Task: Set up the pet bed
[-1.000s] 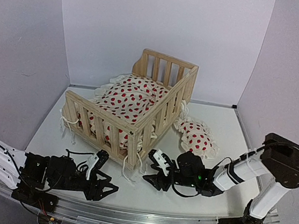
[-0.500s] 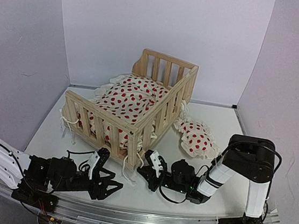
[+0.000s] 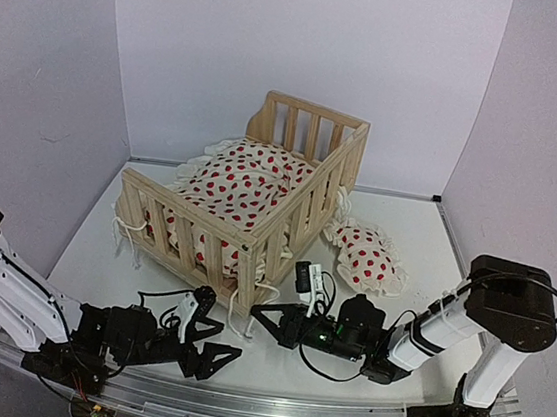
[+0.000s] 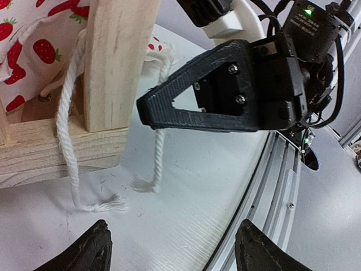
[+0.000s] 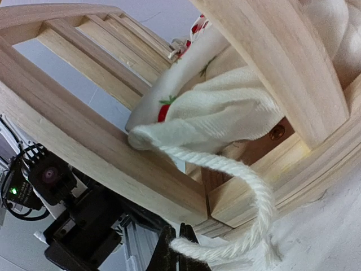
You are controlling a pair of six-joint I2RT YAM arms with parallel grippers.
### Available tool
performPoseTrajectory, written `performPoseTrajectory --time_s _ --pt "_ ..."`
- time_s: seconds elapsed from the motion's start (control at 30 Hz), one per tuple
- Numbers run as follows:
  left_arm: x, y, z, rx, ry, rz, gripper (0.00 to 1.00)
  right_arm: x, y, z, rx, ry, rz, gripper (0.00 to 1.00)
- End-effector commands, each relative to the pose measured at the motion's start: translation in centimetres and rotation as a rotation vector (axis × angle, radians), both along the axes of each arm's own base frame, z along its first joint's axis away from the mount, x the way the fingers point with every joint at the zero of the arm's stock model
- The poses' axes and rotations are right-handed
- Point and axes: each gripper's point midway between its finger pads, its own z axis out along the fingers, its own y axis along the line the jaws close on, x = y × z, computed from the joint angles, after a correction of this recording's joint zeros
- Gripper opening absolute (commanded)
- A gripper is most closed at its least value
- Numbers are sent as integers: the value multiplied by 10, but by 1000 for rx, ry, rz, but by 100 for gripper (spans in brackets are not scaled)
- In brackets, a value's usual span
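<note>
The pet bed, a pine frame with slatted rails, stands mid-table with its red-dotted cushion inside. White tie strings hang at its near corner post. My right gripper lies low at that corner. Its fingers are shut, and one tie string loops down from the cushion corner into their tips. In the left wrist view that string passes through the right gripper and trails onto the table. My left gripper rests just in front and stands open over bare table.
A small red-dotted pillow lies right of the bed. A second tie string hangs beside the corner post, its frayed end on the table. The metal base rail runs along the near edge. Grey walls close in three sides.
My right gripper has shut and slid left to the bed's near corner, taking the string. The left gripper has opened wider and crept right towards that corner.
</note>
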Motion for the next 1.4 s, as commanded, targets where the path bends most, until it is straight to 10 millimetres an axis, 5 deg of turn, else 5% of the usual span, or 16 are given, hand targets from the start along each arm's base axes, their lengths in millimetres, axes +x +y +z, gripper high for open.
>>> performPoseTrajectory --time_s 0.0,0.33,0.43,0.53,0.6,0.8,1.0,1.37 --pt "16 -12 29 -108 -24 92 76 -13 10 30 118 99 52 0" --pt "19 -36 14 -61 -6 80 63 -34 22 43 135 87 106 0" --pt "21 -33 13 -56 -4 78 45 -36 20 42 130 94 103 0" --pt "24 -22 12 -60 7 102 13 -37 14 31 85 102 92 0" --pt "25 -16 9 -41 13 110 3 -36 1 19 33 81 66 4" --pt "26 -2 -1 43 45 135 0 -20 -52 -51 -463 -53 -41 53" --pt "30 12 -6 70 99 173 0 -34 -35 -68 -635 -398 183 61" --pt "31 14 -9 86 154 164 0 -7 4 -69 -613 -651 60 68"
